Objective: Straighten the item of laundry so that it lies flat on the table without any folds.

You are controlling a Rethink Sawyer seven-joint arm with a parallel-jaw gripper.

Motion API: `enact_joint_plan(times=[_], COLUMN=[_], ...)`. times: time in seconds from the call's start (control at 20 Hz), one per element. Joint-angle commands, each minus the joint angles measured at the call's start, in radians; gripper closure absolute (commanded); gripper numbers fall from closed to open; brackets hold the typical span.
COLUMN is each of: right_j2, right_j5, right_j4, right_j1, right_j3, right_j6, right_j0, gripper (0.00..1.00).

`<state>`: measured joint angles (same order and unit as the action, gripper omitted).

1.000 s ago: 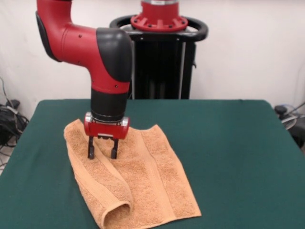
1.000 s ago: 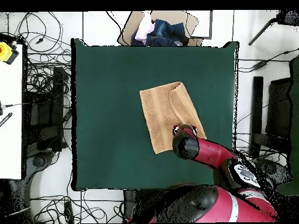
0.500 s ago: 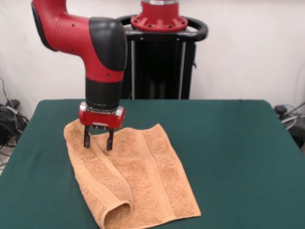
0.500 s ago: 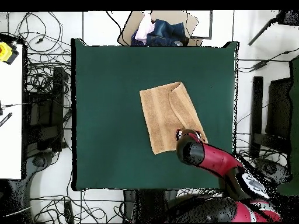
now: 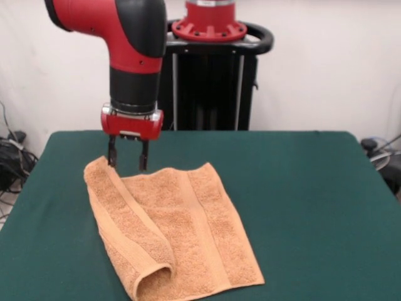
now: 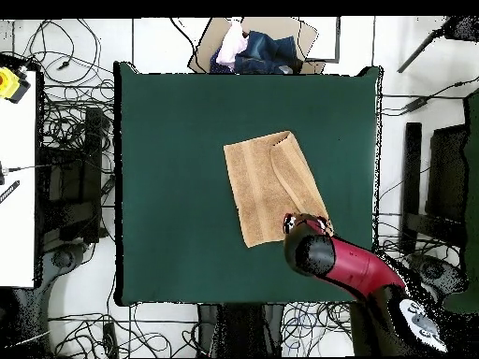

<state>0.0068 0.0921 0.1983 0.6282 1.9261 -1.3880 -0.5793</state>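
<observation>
The item of laundry (image 5: 172, 232), a peach terry towel with woven band stripes, lies on the dark green table (image 5: 301, 200). One long side is folded over the rest, and the fold forms a rolled loop at the towel's front end. From overhead the towel (image 6: 267, 187) shows the same flap along one side. My gripper (image 5: 127, 164) hangs open and holds nothing, just above the towel's far left corner. In the overhead view the arm covers most of the gripper (image 6: 308, 222), which is over the towel's lower right corner.
A heap of dark and light clothes in a cardboard box (image 6: 251, 49) sits beyond the table's far edge in the overhead view. Cables cover the floor around the table. A white bench (image 6: 19, 187) stands at the left.
The open gripper has risen off the towel and moved toward the towel's far left corner in the front view. The towel's shape is unchanged.
</observation>
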Motion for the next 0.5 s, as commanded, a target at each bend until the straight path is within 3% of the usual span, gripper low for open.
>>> enact_joint_plan(times=[0.05,0.2,0.4,0.5], right_j2=[0.026,0.018,0.067,0.059], right_j5=[-0.001,-0.101,-0.144,-0.175], right_j4=[-0.02,-0.015,-0.044,-0.039], right_j1=[-0.032,-0.11,-0.251,-0.269], right_j3=[0.037,0.007,-0.024,-0.026], right_j6=[-0.201,-0.225,-0.245,-0.249], right_j0=[0.042,0.058,-0.007,-0.006], gripper=[0.0,0.0,0.0,0.0])
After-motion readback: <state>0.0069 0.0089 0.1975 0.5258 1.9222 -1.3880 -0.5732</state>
